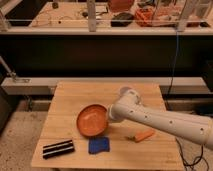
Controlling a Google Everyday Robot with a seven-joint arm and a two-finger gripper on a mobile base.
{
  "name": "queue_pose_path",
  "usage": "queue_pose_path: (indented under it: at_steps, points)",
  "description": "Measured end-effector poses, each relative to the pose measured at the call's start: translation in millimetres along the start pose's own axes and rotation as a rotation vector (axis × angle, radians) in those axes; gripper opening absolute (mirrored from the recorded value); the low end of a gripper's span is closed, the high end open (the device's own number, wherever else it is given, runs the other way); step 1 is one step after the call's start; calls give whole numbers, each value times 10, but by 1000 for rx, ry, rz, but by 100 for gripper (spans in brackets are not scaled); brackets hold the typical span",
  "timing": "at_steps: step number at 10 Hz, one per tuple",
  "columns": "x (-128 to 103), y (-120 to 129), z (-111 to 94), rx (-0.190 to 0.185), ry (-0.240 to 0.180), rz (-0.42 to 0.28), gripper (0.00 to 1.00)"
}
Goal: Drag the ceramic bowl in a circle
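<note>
Claw [109, 114] at the right rim of the ceramic bowl [91, 120], largely hidden by the white arm [160, 120]; cannot tell whether clenched or released. Ceramic bowl left of centre on the wooden bench [75, 95], glossy inside showing. Just in front of it, a blue sponge [99, 145]. Near the front left corner, a black striped block [58, 148]. Right of the sponge, a small orange carrot [142, 135].

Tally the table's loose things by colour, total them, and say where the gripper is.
Orange: 2, ceramic bowl and carrot
Blue: 1, sponge
Black: 1, striped block
White: 1, bottle hidden behind the arm
Total: 5
Gripper: at the bowl's rim, on the carrot side
</note>
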Motion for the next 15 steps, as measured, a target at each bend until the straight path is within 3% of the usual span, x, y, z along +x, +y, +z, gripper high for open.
queue_pose_path:
  at_steps: [4, 7, 11, 15]
  points:
    - [-14, -671, 222, 35, -36, -149, 1]
    - [191, -1126, 485, 77, -73, -259, 1]
    - [720, -1183, 759, 84, -79, -263, 1]
    - [1248, -908, 872, 64, -59, -163, 1]
